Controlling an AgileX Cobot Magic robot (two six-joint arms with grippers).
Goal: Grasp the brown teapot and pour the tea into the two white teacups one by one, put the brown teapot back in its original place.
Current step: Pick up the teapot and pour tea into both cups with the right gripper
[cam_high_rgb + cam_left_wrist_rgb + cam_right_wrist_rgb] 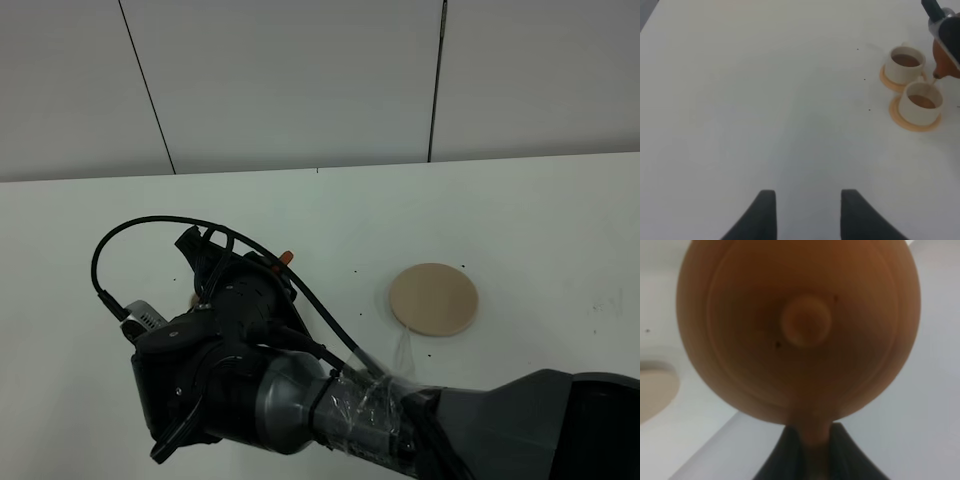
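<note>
Left claw (808, 192) hovers well above the bare white table (740, 100), prongs spread and holding nothing, off to the side of the work. Beyond it stand the two white teacups (906, 62) (922, 101), touching or nearly so, each on its orange saucer (914, 123), and both already show brown tea. Right claw (811, 452) has crossed to the left half of the scene and pinches the handle of the brown teapot (946, 59), which hangs in the air just above one cup, well left of the beige coaster (433, 298). Judging by the full cups and what looks like a thin stream at the spout (936, 76), the second pour is nearly done. Next, the pot needs levelling to cut the flow, then a steady carry rightward and an upright set-down centred on the coaster. Its handle-to-spout line runs away from the right claw and tips downward, spout toward the cup and lid knob (806, 321) facing back at the wrist.
</note>
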